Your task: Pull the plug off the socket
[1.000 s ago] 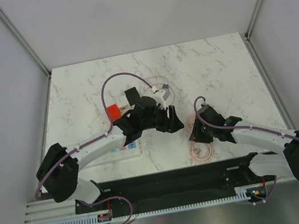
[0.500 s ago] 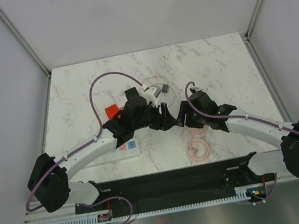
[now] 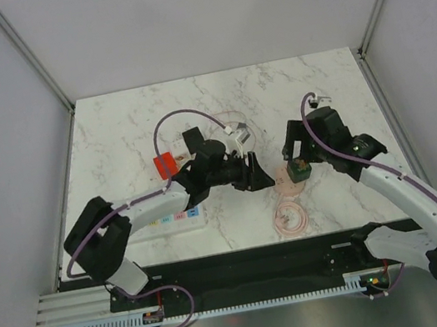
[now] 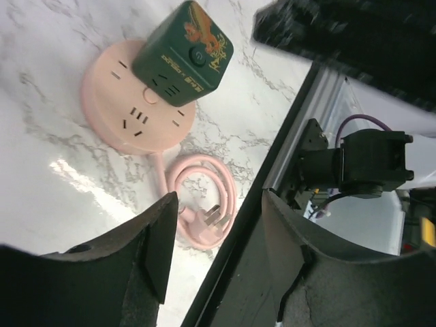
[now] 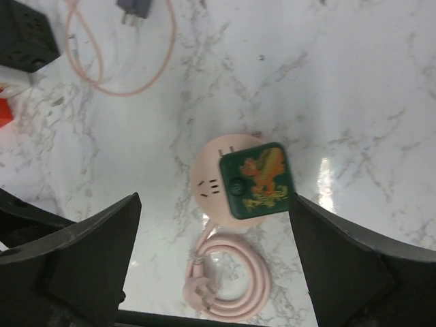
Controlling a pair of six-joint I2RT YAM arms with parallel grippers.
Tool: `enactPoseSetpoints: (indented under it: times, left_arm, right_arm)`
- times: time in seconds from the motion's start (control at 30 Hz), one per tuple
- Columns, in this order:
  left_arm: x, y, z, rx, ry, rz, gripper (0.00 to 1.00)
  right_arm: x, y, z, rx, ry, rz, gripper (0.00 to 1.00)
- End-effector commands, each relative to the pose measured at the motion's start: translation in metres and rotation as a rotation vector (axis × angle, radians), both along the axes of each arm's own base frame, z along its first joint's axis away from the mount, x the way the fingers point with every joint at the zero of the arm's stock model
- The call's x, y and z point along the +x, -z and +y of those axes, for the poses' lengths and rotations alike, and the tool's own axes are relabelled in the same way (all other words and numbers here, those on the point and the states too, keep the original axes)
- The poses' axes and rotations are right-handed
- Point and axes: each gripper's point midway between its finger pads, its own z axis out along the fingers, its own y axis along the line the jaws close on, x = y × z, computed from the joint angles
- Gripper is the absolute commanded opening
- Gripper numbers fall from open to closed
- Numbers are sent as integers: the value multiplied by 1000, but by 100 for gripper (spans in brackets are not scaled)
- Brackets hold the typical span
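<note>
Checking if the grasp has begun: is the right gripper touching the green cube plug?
Apart. The right wrist view shows the right gripper open wide, a clear gap on the left side of the green cube plug.

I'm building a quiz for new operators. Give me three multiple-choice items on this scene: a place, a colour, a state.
1. Where does the green cube sit?
A on the round pink socket
B on the coiled cord
C between the right gripper's fingers

2. What colour is the coiled cord?
A white
B pink
C black

3. The right gripper's jaws are:
A shut on the cube
B shut, empty
C open

Key: 1 A, the cube rests on the socket's top; 2 B, pink like its socket; 3 C, the fingers stand wide apart, touching nothing.
</note>
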Motion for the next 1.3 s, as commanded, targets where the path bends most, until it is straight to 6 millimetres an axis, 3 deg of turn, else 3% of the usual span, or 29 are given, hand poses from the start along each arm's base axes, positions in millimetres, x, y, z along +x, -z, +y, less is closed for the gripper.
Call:
enactPoseSetpoints:
  times: [0.0,0.03,0.2,0.3,0.53,0.73,1.03,1.27]
  left_arm:
    - [0,-15,-36,-151,75,107,57]
    - [2,1,-43,-130,78,150,55]
    - [13,9,-73,-170,65,213,52]
    - [16,29,-81,-152,57,268,48]
    - [20,51,-80,-123,15,281,29]
    - [25,68,-81,-88,1,286,17]
    - [33,89,-83,-39,-25,306,2]
    - [34,107,-78,30,-65,361,2]
  right_arm:
    - [-6,14,-34,-76,-1,71,98]
    - [-3,18,-41,-64,9,91,98]
    - [-7,33,-27,-40,-124,124,98]
    - [-10,41,-23,-37,-162,125,98]
    - [-9,64,-21,-41,-172,175,98]
    - [-1,66,-15,-25,-183,163,97]
    - [3,76,-10,-25,-217,181,86]
    - [8,86,-17,-66,-193,192,82]
